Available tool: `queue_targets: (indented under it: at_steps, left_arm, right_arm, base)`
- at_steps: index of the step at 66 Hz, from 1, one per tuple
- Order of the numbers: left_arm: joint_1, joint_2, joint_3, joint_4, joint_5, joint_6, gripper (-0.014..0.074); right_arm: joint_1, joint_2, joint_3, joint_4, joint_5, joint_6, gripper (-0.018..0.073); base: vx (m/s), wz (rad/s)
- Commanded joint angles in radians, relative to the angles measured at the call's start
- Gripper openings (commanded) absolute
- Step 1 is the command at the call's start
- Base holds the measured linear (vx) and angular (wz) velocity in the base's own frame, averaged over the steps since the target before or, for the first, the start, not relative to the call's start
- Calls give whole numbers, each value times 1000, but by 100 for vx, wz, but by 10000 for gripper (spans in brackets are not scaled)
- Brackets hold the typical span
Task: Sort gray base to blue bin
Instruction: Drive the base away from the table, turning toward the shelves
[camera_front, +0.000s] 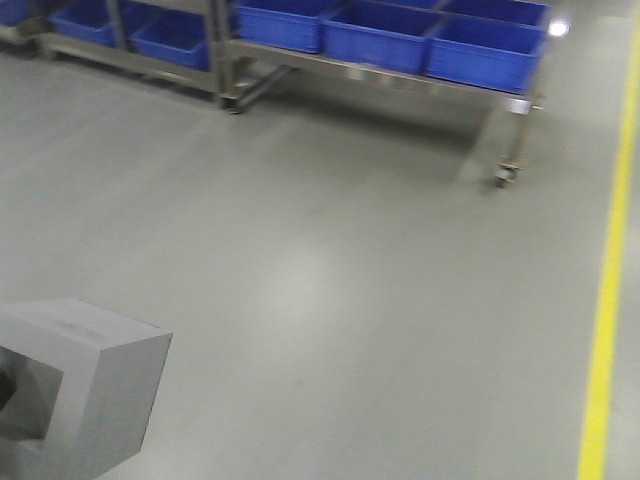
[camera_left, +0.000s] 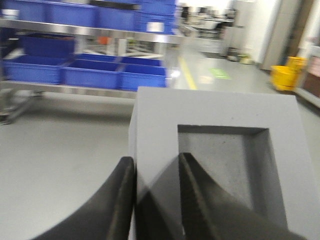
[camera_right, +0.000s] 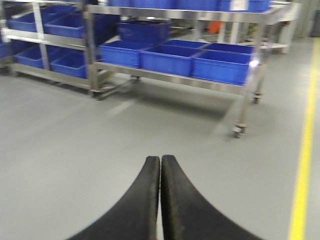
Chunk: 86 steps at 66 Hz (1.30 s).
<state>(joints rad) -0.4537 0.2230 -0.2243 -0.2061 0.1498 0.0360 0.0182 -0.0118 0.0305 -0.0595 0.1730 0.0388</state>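
The gray base (camera_left: 220, 110), a matte gray block with a square recess, fills the lower right of the left wrist view and shows at the lower left of the front view (camera_front: 100, 390). My left gripper (camera_left: 156, 158) is shut on it, pinching the wall beside the recess, one finger outside and one inside. It hangs above the floor. Blue bins (camera_front: 480, 45) with solid walls sit side by side on a low metal rack far ahead, and also show in the wrist views (camera_left: 90, 75) (camera_right: 220, 65). My right gripper (camera_right: 160, 158) is shut with nothing in it, over bare floor.
The steel rack (camera_front: 380, 75) stands on caster wheels (camera_front: 505, 175), with a second rack of bins (camera_front: 110, 30) to its left. A yellow floor line (camera_front: 610, 300) runs along the right. A yellow bucket (camera_left: 285, 77) stands far off. Gray floor lies between me and the racks.
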Motion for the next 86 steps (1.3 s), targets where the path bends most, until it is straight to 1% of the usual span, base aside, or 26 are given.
queue_targets:
  at_steps: [1,27,43,66,86]
  left_arm:
    - [-8,9,-34,-8,-113,-5,-6]
    - [-8,9,-34,-8,-113,-5,-6]
    - [-8,9,-34,-8,-113,-5,-6]
    - [-8,9,-34,-8,-113,-5,-6]
    - [-8,9,-34,-8,-113,-5,-6]
  right_arm:
    - [-5,-12,14,-6,-74,-5,-9]
    - [-5,-12,14,-6,-74,-5,-9]
    - [-5,-12,14,-6,-74,-5,-9]
    - [-5,-12,14,-6,-74,-5,-9]
    - [-5,-12,14,-6,-74,-5,-9]
  base:
    - [-2,-82]
    - [2,-78]
    - [8,-56]
    - [15,-28]
    - [27,0]
